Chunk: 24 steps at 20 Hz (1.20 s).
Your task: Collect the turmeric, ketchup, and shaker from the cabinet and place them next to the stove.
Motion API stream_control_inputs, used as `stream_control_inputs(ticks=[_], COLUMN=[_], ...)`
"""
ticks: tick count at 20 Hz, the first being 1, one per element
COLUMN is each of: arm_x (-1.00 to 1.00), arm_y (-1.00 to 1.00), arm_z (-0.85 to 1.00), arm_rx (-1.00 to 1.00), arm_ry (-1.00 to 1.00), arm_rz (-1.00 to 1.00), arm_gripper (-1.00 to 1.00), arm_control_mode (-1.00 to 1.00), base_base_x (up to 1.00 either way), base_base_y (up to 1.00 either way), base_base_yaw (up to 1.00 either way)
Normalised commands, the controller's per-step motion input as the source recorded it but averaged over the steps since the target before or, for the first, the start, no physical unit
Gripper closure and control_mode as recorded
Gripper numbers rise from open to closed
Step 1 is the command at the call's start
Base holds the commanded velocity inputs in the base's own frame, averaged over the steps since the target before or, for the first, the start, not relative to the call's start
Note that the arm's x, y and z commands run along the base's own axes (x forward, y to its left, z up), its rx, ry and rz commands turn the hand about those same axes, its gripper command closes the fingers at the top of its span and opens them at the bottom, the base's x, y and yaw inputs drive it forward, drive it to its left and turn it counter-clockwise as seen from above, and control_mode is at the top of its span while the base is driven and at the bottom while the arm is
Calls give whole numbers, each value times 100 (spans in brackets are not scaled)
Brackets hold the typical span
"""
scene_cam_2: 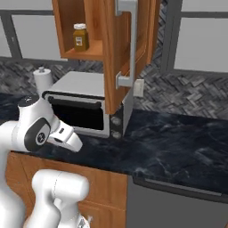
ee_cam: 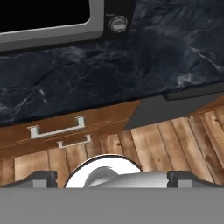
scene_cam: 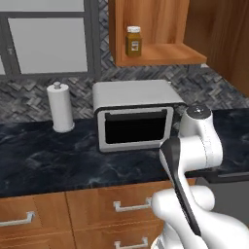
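The surface (scene_cam: 58,160), a dark marbled counter, runs across both base views and carries a silver toaster oven (scene_cam: 133,114) near its back edge, with a white paper-towel roll (scene_cam: 61,107) to the left of it, also at the back. Above the toaster oven hangs the cabinet (scene_cam: 160,29), with its door (scene_cam_2: 129,49) swung open toward the room in the right base view. The turmeric (scene_cam: 133,41) stands on the cabinet shelf near its left wall and close to the front edge; it is upright, long axis vertical, lid up, label toward the room. No ketchup or shaker can be made out on the visible part of the shelf. At the right end of the surface, the dark edge of a dishwasher (scene_cam_2: 178,185) shows at the counter front. The arm is folded low in front of the surface, and the gripper (ee_cam: 112,177) looks down at the drawer fronts and the wooden floor; its jaws stand fully apart and hold nothing. From here the main risk appears to be the lift to the shelf: the open door projects over the toaster oven, so a wide swing could strike the door or the oven top. A second risk is the jar itself: an off-centre approach could tip it off the shelf edge.
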Motion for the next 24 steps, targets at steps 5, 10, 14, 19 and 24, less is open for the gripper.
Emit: stream_control_inputs(ticks=[5,10,14,19,24], arm_x=[0,0,24,30,23], arm_y=[0,0,5,19,7], arm_z=[0,0,63,85,86], arm_rx=[0,0,3,3,0], arm_ry=[0,0,-33,-39,-35], arm_rz=[0,0,23,28,19], arm_gripper=[-100,-100,-100,-100,-100], arm_control_mode=[100,100,-100,-100,-100], base_base_x=[73,63,0,0,0], base_base_y=[18,17,0,0,0], base_base_yaw=[-22,0,0,0,0])
